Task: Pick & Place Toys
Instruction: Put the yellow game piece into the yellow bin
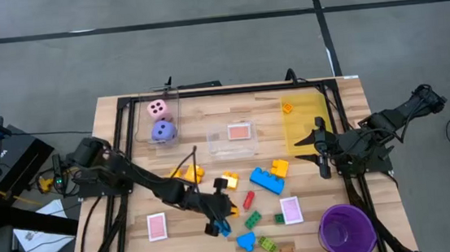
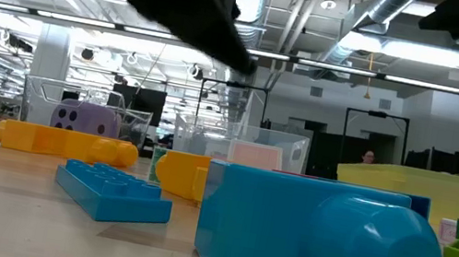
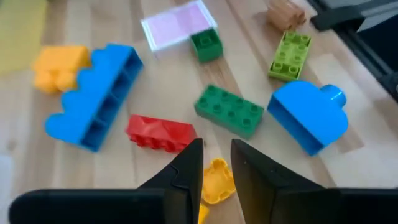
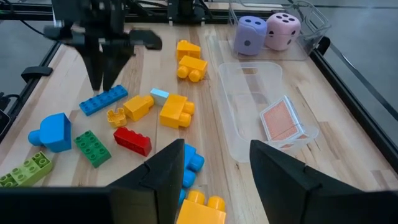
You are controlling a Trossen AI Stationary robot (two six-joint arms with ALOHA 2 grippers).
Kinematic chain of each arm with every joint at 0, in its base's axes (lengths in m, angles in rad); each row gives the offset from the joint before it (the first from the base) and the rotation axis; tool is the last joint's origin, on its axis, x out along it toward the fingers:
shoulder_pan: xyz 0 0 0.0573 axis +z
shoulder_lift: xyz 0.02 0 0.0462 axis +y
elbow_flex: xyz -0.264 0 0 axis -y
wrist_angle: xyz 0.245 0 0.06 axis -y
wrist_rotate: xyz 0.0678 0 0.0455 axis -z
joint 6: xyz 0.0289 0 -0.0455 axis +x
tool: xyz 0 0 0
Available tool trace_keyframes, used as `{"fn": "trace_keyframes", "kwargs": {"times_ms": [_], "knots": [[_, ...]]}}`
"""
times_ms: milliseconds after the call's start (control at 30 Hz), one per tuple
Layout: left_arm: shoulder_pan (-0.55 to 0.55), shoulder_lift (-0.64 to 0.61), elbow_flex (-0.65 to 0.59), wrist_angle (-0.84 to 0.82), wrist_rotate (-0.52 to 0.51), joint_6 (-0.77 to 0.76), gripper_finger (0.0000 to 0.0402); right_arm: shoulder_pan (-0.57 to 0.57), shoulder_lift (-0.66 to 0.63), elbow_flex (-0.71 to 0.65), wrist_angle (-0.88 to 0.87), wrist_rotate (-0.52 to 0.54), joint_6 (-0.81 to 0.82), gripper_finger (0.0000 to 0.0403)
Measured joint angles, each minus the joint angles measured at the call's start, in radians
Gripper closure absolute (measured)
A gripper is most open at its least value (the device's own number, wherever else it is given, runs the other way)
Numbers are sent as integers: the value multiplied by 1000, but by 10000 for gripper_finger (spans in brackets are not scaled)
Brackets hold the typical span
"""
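Toy bricks lie scattered on the wooden table: a long blue brick (image 3: 93, 102), a red one (image 3: 160, 132), a green one (image 3: 229, 111), a blue brick with a round stud (image 3: 309, 115), and a small yellow piece (image 3: 217, 183). My left gripper (image 3: 216, 163) hovers over the bricks near the front middle (image 1: 215, 227), fingers slanting down with a narrow gap, holding nothing; the small yellow piece shows in that gap, lower down. In the right wrist view the left gripper (image 4: 102, 84) stands just above a flat blue brick (image 4: 102, 99). My right gripper (image 4: 217, 168) waits open at the table's right side (image 1: 324, 165).
A pink die (image 1: 158, 109) and a purple die (image 1: 164, 131) sit in a clear bin at the far left. A clear bin (image 1: 233, 148) holds a card (image 1: 239, 131). A yellow see-through bin (image 1: 306, 123) stands far right, a purple cup (image 1: 346, 230) front right. Other cards lie flat.
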Motion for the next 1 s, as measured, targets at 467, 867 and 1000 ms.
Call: {"fn": "trace_keyframes", "kwargs": {"times_ms": [467,867,1000], "knots": [[-5,98,0,3,6,-6,326,0,0,0,-1,0,-1,228],[-16,106,0,16,37,52,326,0,0,0,-5,-1,-4,228],[-16,128,1,70,37,81,319,0,0,-1,-5,-1,-4,228]]}}
